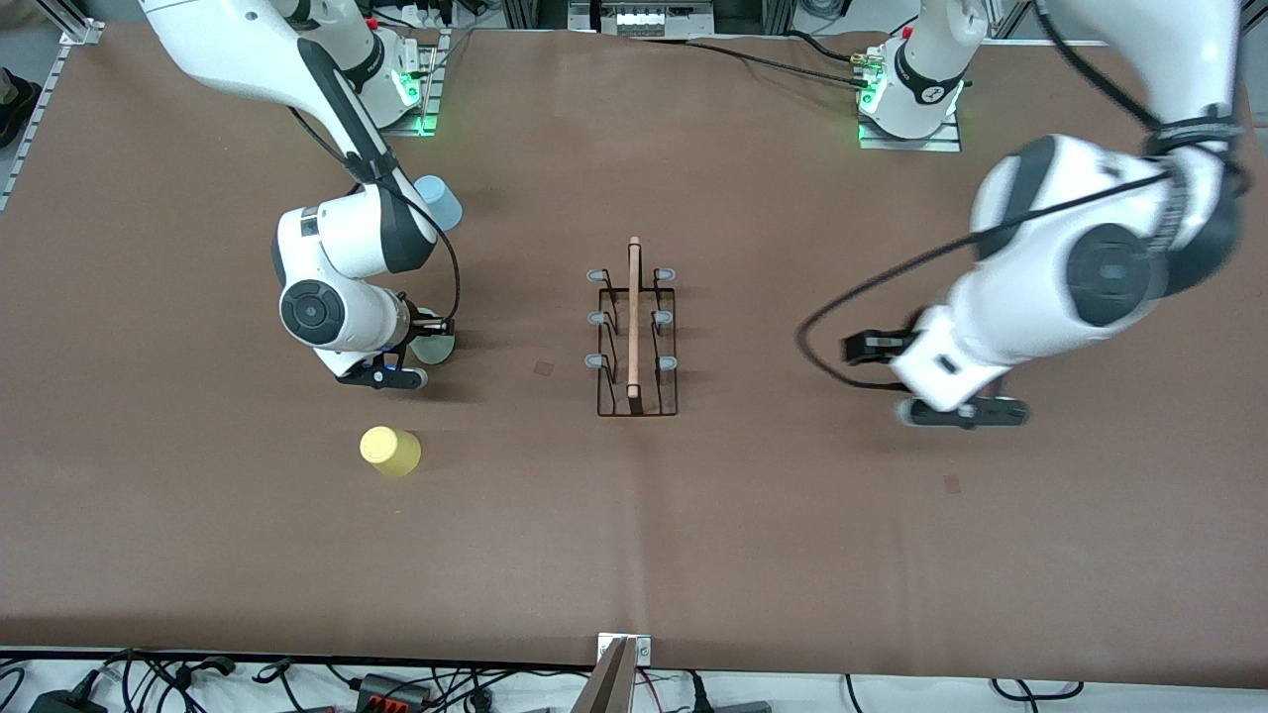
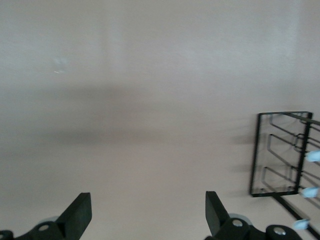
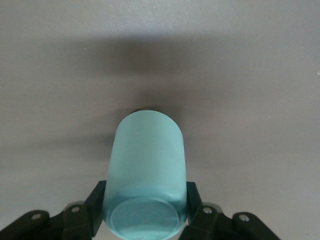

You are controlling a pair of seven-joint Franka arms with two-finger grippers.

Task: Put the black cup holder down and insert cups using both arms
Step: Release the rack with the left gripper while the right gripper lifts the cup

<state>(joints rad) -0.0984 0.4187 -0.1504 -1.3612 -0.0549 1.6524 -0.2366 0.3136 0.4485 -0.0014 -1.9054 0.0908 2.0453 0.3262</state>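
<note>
One wire rack [image 1: 636, 337] with six pegs and one wooden rod. Three cups: one mint green [image 3: 146, 170], one yellow [image 1: 389, 450], one light blue [image 1: 439, 201]. Two robot arms, each with one gripper.

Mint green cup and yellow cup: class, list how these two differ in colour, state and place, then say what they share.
The mint green cup sits between the fingers of the shut right gripper; the yellow cup stands free, untouched. The yellow cup is nearer the front camera than the mint green cup. Both are small plain tumblers, standing upside down toward the right arm's end of the table.
</note>
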